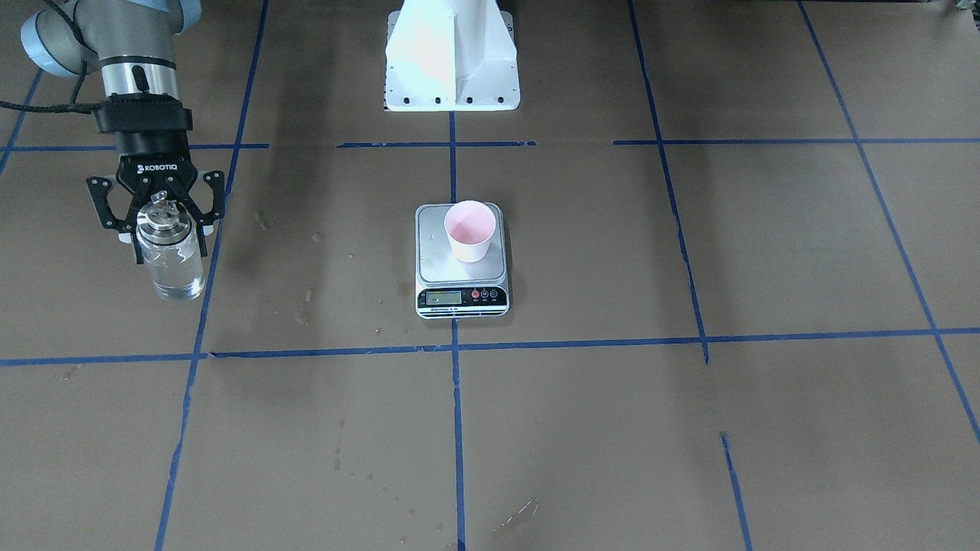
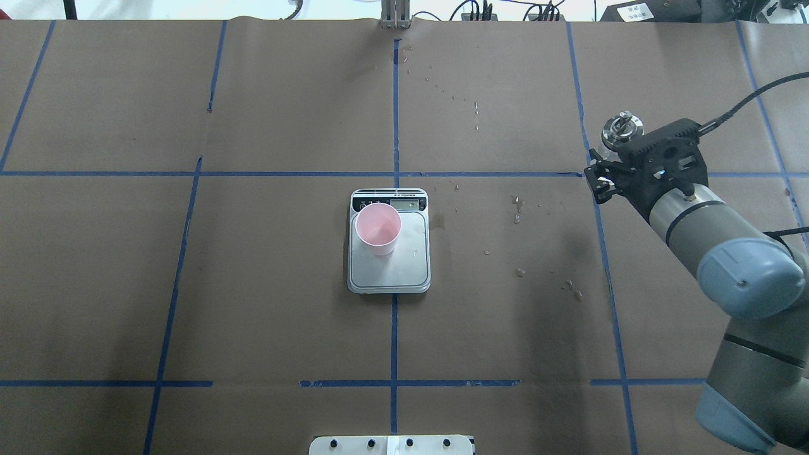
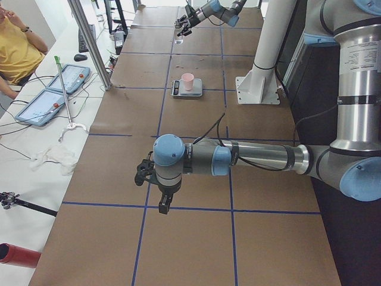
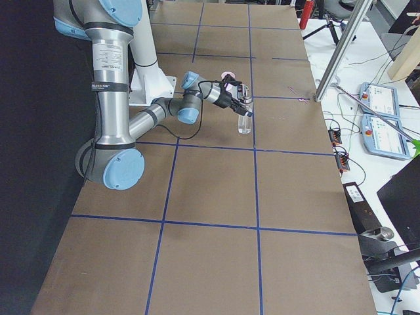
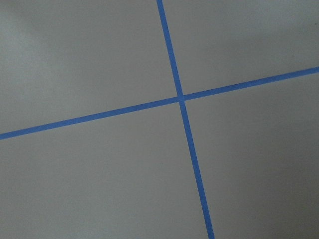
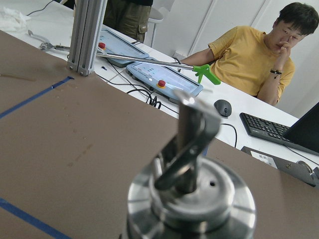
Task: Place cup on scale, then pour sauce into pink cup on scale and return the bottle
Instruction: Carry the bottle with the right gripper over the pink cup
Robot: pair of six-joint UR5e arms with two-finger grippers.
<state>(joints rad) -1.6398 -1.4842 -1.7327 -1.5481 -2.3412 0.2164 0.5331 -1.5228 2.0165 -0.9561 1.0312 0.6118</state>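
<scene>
The pale pink cup (image 1: 471,229) (image 2: 378,229) stands upright on the steel scale (image 1: 436,266) (image 2: 411,265) at the table's middle, toward the display side of the platform. Whether it holds any liquid I cannot tell. The clear glass bottle (image 1: 170,264) (image 4: 245,121), about half full of colourless sauce, is upright far off to the robot's right. My right gripper (image 1: 171,249) reaches it from the side, with its fingers against the bottle's sides. The metal spout (image 6: 192,199) fills the lower middle of the right wrist view. My left gripper (image 3: 152,190) hovers over bare table and shows only in the exterior left view, wide open.
The white robot pedestal (image 1: 452,61) sits behind the scale. Dried droplets (image 2: 518,202) spot the brown paper between scale and bottle. Beyond the far table edge are an aluminium post (image 6: 87,35), tablets, a keyboard and a seated person (image 6: 249,64).
</scene>
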